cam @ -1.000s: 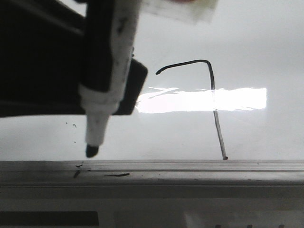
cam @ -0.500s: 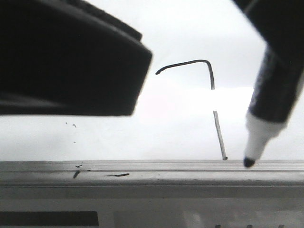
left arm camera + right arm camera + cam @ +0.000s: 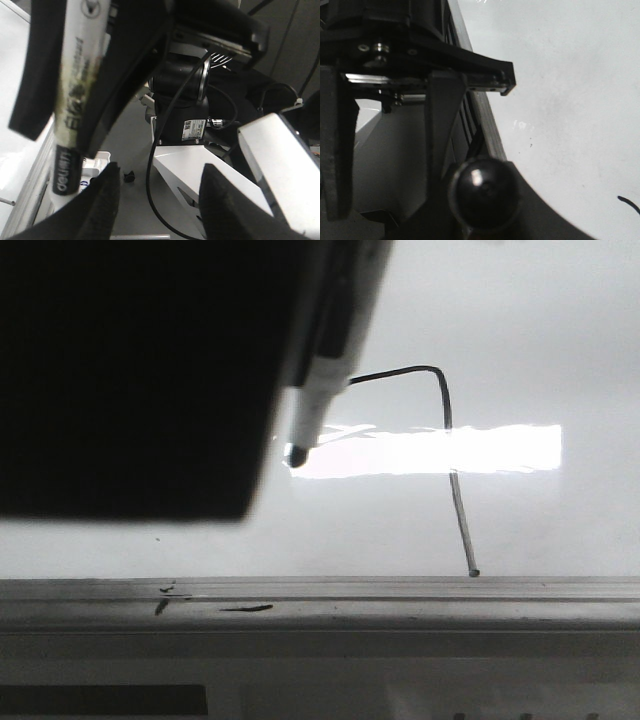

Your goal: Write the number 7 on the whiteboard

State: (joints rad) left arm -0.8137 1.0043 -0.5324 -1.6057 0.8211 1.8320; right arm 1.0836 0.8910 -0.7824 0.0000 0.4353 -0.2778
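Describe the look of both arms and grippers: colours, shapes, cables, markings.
The left gripper has matte black, rounded fingers. Its arm has a black joint housing with a thin black cable, a small white label and white angular links. The right gripper has flat black fingers under a black body with a silvery rail and visible screws.

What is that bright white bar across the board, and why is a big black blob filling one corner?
Front view: the bar is lamp glare on the glossy whiteboard, washing out part of the number 7; the blob is something dark, too close to focus, beside the marker. Left wrist view: the marker's print is blurred.
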